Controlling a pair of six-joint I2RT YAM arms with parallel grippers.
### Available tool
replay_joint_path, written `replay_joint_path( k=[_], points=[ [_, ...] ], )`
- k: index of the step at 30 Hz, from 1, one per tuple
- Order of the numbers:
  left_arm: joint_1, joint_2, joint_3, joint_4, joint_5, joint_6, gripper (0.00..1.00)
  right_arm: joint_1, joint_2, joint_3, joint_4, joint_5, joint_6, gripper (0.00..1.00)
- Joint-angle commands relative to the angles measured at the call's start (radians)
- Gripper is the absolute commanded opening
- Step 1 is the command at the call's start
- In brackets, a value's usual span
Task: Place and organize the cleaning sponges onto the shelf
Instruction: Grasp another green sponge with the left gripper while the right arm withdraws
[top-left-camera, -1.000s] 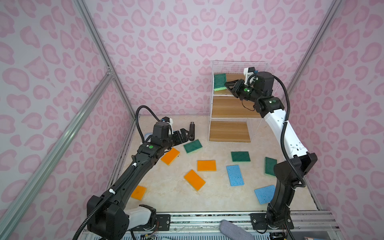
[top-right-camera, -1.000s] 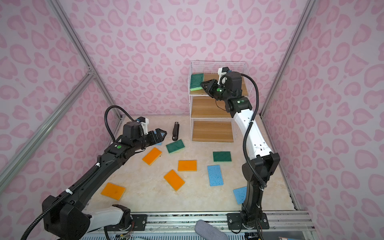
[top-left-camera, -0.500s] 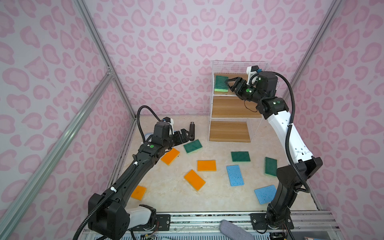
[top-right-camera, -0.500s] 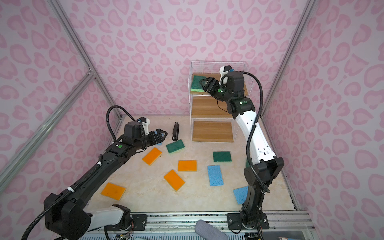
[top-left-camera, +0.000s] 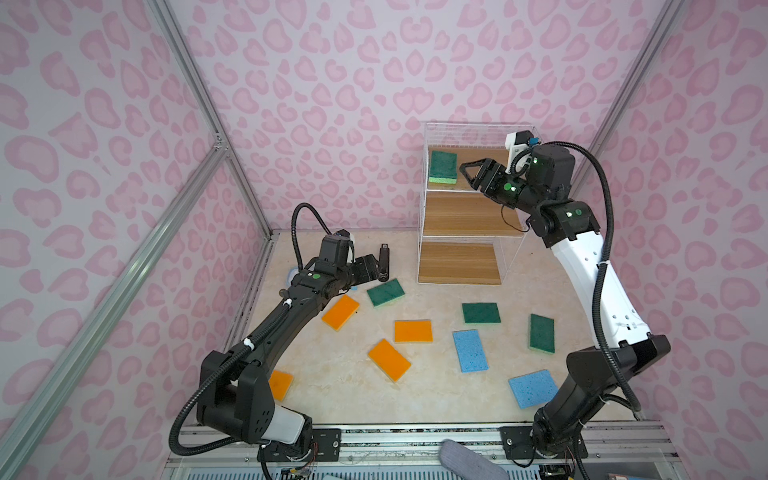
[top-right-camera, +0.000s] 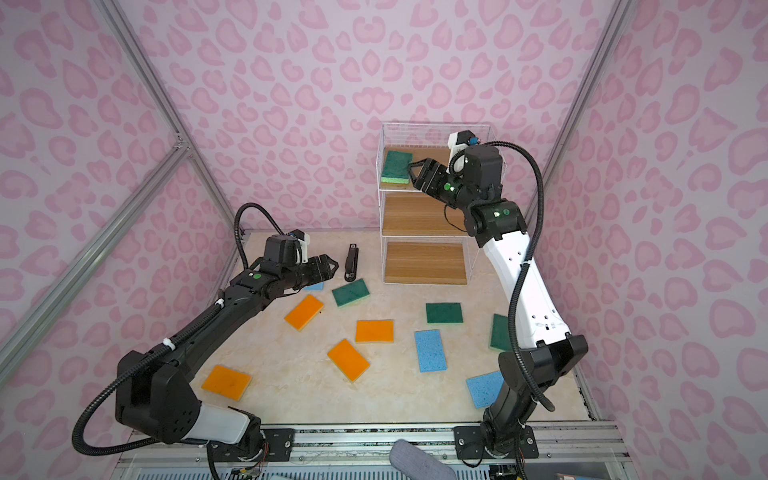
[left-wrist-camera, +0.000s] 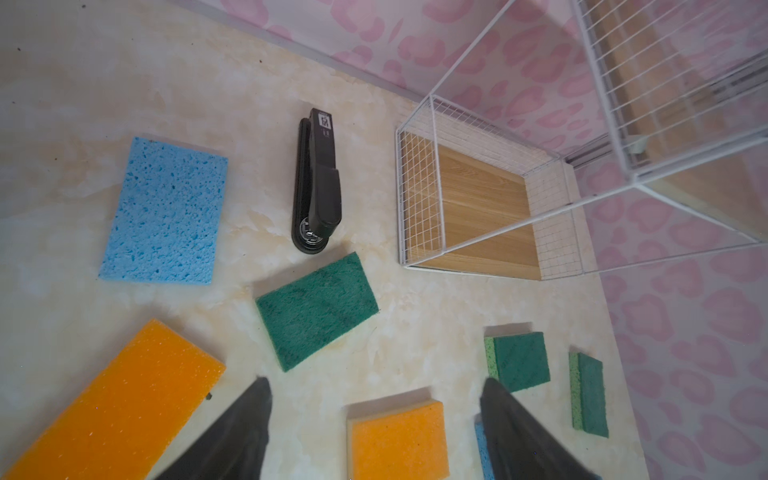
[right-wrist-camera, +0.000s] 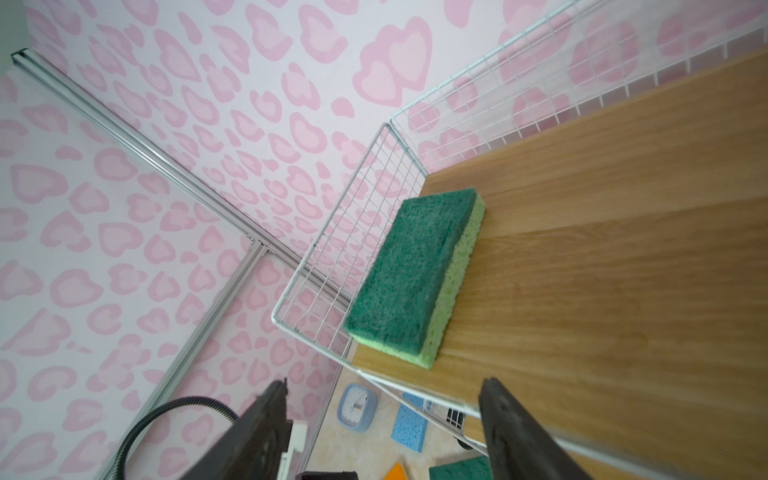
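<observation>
Right wrist view: my right gripper (right-wrist-camera: 384, 384) stands spread, empty, near the green sponge (right-wrist-camera: 411, 274) on the top board of the shelf (right-wrist-camera: 602, 270); my left gripper (left-wrist-camera: 374, 380) hangs spread, empty.

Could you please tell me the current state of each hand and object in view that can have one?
Shelf: upright, lower boards look bare.
Shelf sponge: flat on the top board, green side up.
Loose sponges: flat, scattered on the table, none held.
Stapler: closed, lying on the table.
Right hand: open, empty, beside the shelf sponge.
Left hand: open, empty, above the loose sponges.
</observation>
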Motion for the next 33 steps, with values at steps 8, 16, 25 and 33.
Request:
replay_joint_path(
  k=[8, 16, 25, 33],
  points=[
    [0.008, 0.119, -0.04, 0.054, -0.041, -0.06, 0.65, 0.006, -0.315, -0.456, 0.115, -0.106, -0.049, 0.73],
    [-0.008, 0.223, -0.085, 0.155, -0.063, -0.155, 0.61, -0.015, -0.45, -0.741, 0.173, -0.16, -0.046, 0.73],
    [-0.015, 0.353, -0.056, 0.213, -0.082, -0.208, 0.55, -0.027, -0.508, -0.965, 0.335, -0.186, 0.064, 0.72],
    [-0.016, 0.44, -0.009, 0.216, -0.092, -0.21, 0.52, -0.03, -0.488, -0.987, 0.356, -0.203, 0.072, 0.72]
  ],
)
